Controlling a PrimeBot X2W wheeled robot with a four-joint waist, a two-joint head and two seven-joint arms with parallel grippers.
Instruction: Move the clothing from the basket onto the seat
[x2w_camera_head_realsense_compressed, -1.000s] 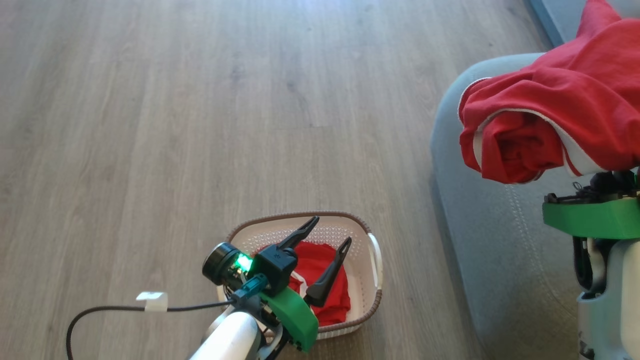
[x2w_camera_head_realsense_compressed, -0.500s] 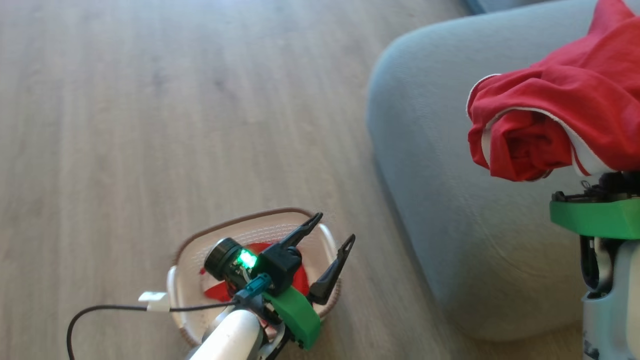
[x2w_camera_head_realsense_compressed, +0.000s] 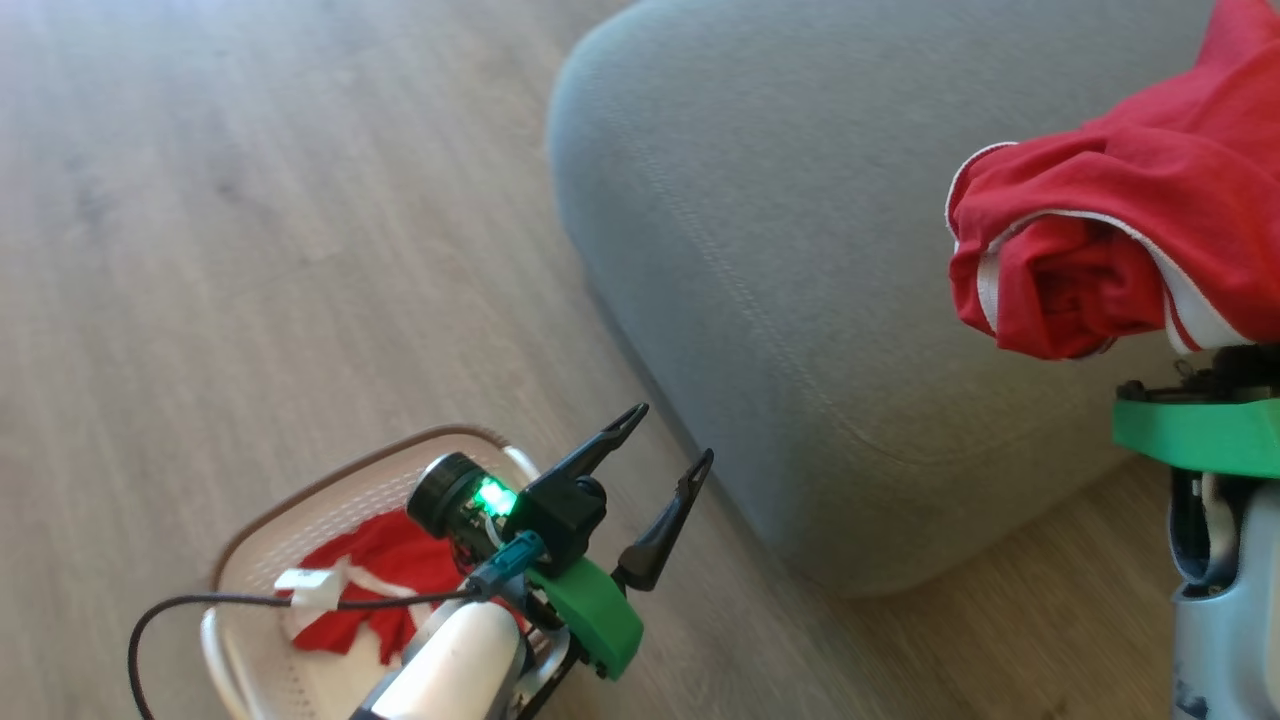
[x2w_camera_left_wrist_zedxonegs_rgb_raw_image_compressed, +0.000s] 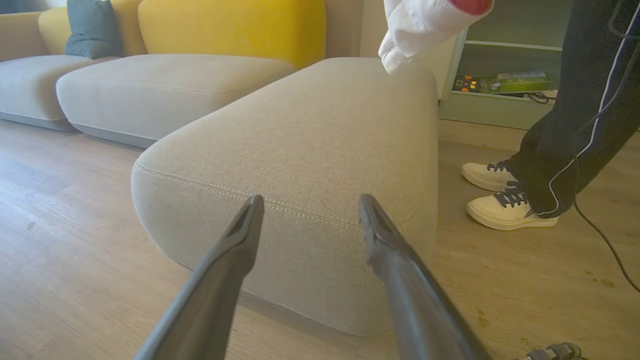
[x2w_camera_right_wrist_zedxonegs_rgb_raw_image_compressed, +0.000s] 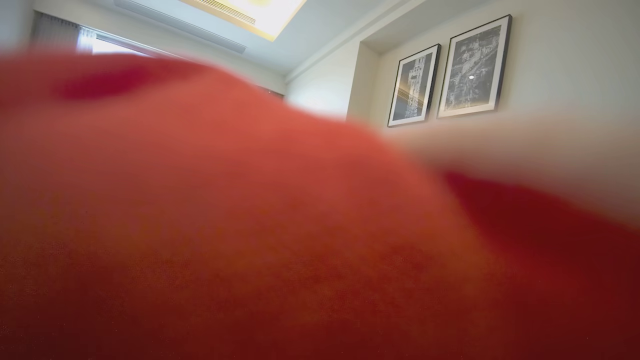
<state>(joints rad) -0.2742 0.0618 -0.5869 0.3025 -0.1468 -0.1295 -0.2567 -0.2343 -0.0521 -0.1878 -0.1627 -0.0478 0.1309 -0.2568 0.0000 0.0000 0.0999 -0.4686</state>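
Floor: pale wood-look planks (x2w_camera_head_realsense_compressed: 250, 200) run under everything in the head view.
Seat: the grey upholstered seat (x2w_camera_head_realsense_compressed: 800, 250), round-edged with a pale stitched line, stands on the floor near the basket but apart from it.
Basket: the cream perforated basket (x2w_camera_head_realsense_compressed: 320, 505) with a brown rim sits at the lower left, partly behind the left arm.
Second red garment: the second red garment (x2w_camera_head_realsense_compressed: 380, 570), crossed by a white band, lies crumpled inside the basket.
Left gripper: the left gripper (x2w_camera_head_realsense_compressed: 674, 432) hangs above the floor between basket and seat, its jaws spread wide and empty, pointing at the seat's stitched edge.
Right gripper: the right gripper (x2w_camera_head_realsense_compressed: 1215, 375) is closed; its fingers are buried under cloth.
Raised red garment: the raised red garment (x2w_camera_head_realsense_compressed: 1120, 230), white-trimmed, is bunched over the right gripper and held up above the seat, not resting on it.
Person: dark trousers and cream shoes (x2w_camera_left_wrist_zedxonegs_rgb_raw_image_compressed: 505, 210) stand to the right of the seat, beside its long side.
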